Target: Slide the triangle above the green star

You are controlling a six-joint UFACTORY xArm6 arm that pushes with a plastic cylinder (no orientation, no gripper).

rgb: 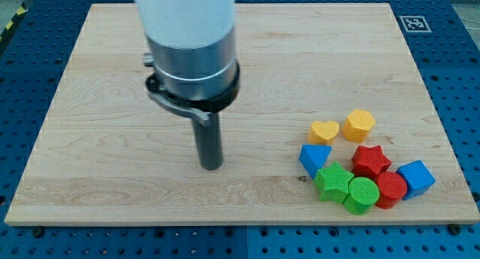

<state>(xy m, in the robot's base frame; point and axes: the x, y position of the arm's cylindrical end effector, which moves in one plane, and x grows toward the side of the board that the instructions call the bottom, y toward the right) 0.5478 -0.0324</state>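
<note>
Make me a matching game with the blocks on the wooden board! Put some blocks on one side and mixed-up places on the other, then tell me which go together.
Blocks:
1. blue triangle
2. yellow heart
3. blue cube
4. green star

Places:
A. farthest toward the view's right of the whole bunch
B. just below the blue triangle, next to the green cylinder
C. at the bunch's left edge, nearest my tip
D. near the top of the bunch, beside the yellow hexagon

Pairs: 1-C, 2-D, 3-A, 4-B
</note>
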